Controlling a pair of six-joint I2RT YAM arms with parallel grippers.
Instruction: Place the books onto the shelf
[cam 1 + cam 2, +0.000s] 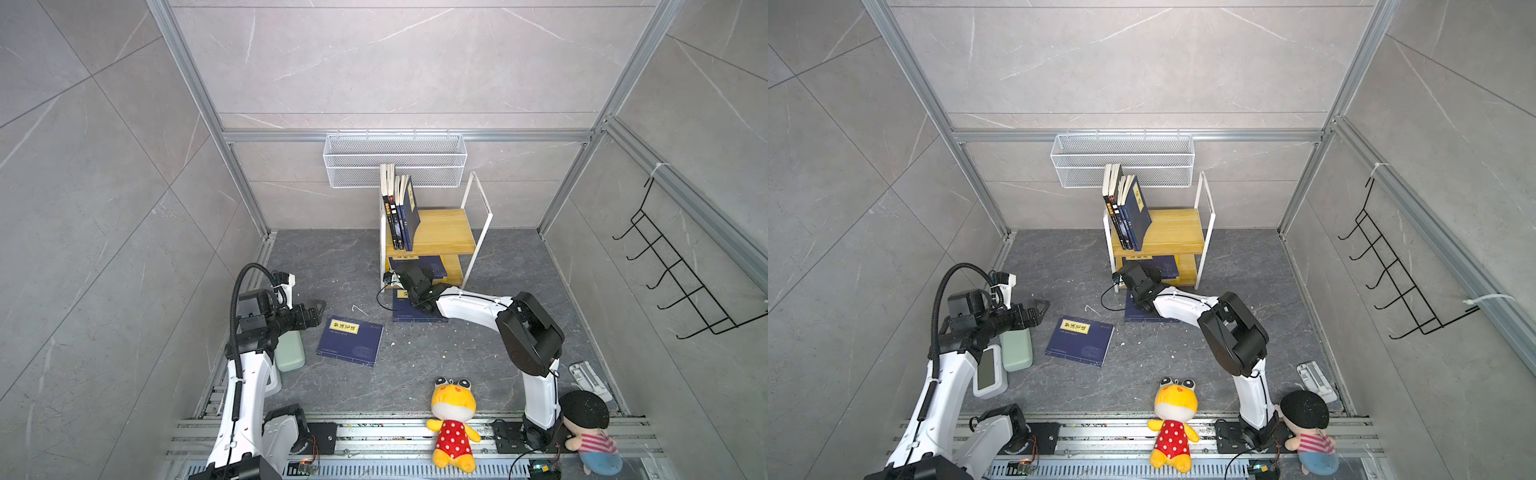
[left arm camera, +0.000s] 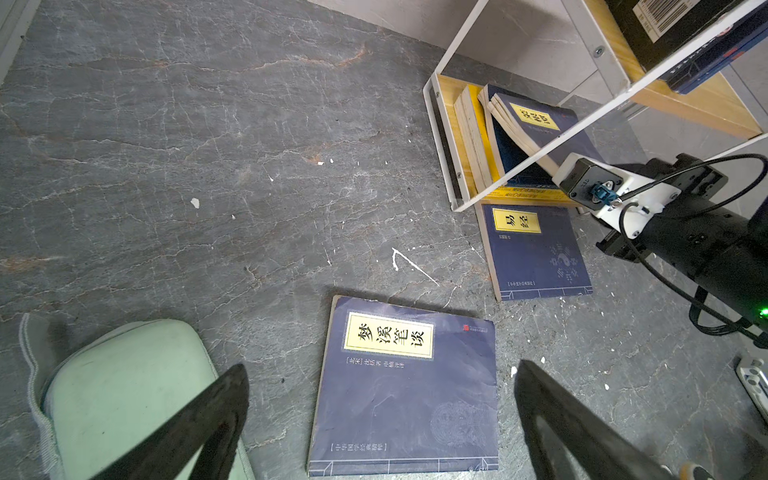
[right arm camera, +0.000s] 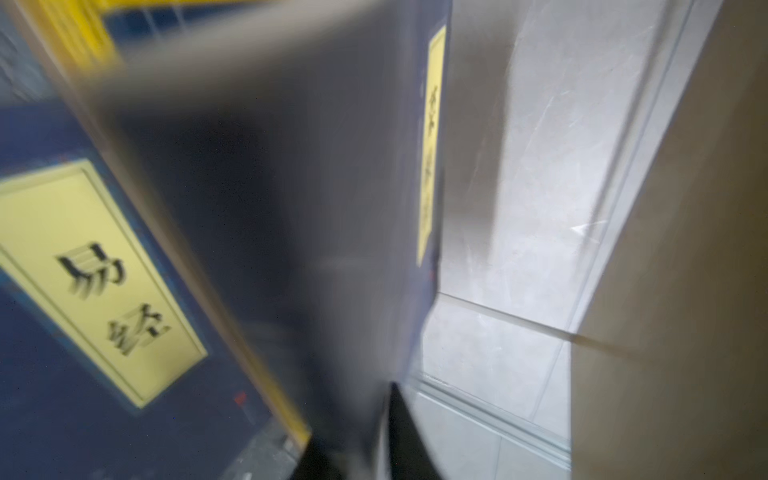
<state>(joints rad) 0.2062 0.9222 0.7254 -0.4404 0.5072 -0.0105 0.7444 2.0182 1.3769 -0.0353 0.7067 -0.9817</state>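
The shelf [image 1: 446, 232] [image 1: 1173, 232] stands at the back, with several books [image 1: 399, 212] upright on its top board. My right gripper [image 1: 411, 272] [image 3: 357, 449] reaches into the lower tier. A blurred navy book [image 3: 291, 208] [image 2: 536, 120] lies tilted, cover up, at its fingers; whether they press it I cannot tell. A yellow book [image 2: 523, 192] lies flat beneath. Another navy book [image 1: 405, 313] [image 2: 536, 253] lies on the floor before the shelf, partly under the right arm. A third navy book [image 1: 350, 341] [image 2: 407, 390] lies just ahead of my left gripper [image 1: 319, 311] [image 2: 380, 368], open and empty.
A pale green pouch [image 1: 289, 351] [image 2: 124, 395] lies under the left gripper, with a white device [image 1: 990, 370] beside it. Two plush toys [image 1: 453, 419] [image 1: 586, 428] sit at the front rail. A white mesh basket [image 1: 395, 160] hangs behind the shelf, a black hook rack [image 1: 681, 282] on the right wall.
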